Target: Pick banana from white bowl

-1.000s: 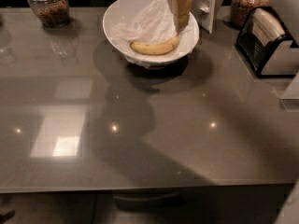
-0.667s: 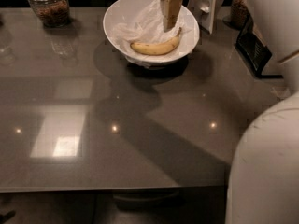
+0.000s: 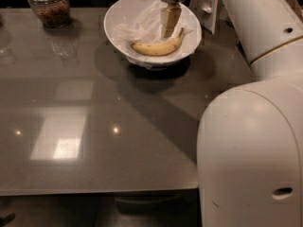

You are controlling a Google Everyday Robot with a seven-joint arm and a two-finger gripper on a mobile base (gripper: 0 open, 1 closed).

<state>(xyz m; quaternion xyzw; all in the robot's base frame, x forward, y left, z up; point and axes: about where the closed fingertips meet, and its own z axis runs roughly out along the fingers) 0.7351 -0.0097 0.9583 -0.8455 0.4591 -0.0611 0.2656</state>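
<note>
A curved yellow banana [image 3: 158, 47] lies in the front part of the wide white bowl [image 3: 118, 30], on crumpled white paper lining. The bowl stands at the back middle of the grey table. My gripper [image 3: 169, 25] hangs down into the bowl from above, its tan tip just above the banana's right, stem end, close to it. My large white arm [image 3: 258, 126] fills the right side of the view.
A glass jar [image 3: 49, 4] with brown contents stands at the back left. A white upright card [image 3: 206, 6] stands behind the bowl on the right. The grey glossy table [image 3: 94, 126] stretches to its front edge near the bottom.
My arm has swung in and now covers the right of the view. The gripper has shifted left and lower in the bowl, toward the banana. The banana has not moved.
</note>
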